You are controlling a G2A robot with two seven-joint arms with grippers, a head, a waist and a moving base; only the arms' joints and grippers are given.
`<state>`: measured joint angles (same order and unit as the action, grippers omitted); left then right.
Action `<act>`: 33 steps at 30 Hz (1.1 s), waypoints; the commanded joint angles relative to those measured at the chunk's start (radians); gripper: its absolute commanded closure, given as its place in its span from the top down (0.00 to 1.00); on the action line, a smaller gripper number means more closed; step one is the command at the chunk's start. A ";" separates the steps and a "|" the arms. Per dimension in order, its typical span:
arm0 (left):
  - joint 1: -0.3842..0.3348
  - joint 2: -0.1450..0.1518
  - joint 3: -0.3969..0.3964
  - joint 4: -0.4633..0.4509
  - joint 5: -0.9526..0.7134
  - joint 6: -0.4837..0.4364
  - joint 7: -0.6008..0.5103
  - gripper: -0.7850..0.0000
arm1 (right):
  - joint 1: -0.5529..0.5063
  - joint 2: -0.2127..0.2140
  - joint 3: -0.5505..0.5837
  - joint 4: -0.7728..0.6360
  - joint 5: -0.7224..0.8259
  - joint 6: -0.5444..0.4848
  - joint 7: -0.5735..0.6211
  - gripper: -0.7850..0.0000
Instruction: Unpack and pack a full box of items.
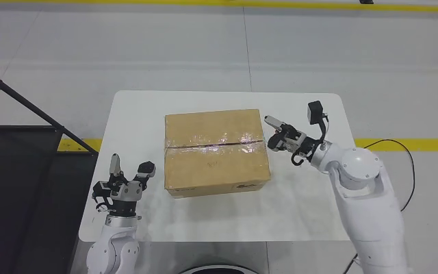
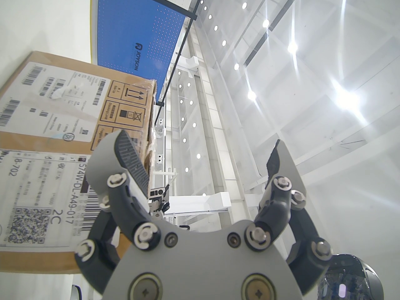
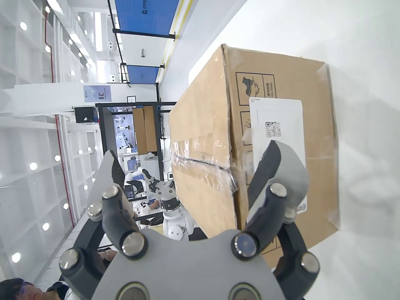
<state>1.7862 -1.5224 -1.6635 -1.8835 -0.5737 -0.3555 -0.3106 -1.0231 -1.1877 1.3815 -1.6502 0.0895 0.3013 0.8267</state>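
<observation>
One cardboard box (image 1: 213, 152) at the middle of the white table (image 1: 301, 205). Sits closed, clear tape along the seam. Just beside its right end, level with that seam: right tool (image 1: 271, 131), spread wide, empty. Near the table's front left edge, apart from the box: left tool (image 1: 131, 166), likewise wide, empty.

A white table (image 1: 205, 219) with rounded corners stands on a pale grey floor (image 1: 137, 48), which carries one yellow line (image 1: 205, 3) at 12 o'clock and another (image 1: 404, 143) at 3 o'clock of the table. At 8 o'clock a black screen (image 1: 27, 192) sits just beside it, under a slanting black pole (image 1: 41, 116). The left wrist view shows a blue perforated panel (image 2: 137, 32) and bright ceiling lights (image 2: 292, 46).
</observation>
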 commanded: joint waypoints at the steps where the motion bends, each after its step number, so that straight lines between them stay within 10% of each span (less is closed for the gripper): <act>1: 0.000 0.000 0.000 0.000 0.000 0.000 0.000 1.00 | 0.005 -0.001 -0.016 0.009 0.005 -0.010 0.007 1.00; 33: 0.000 0.000 0.000 0.000 0.000 0.000 0.000 1.00 | 0.022 0.008 -0.071 0.086 0.064 -0.085 -0.012 1.00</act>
<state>1.7862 -1.5224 -1.6635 -1.8835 -0.5737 -0.3555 -0.3106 -0.9986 -1.1815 1.3071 -1.5681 0.1514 0.2139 0.8132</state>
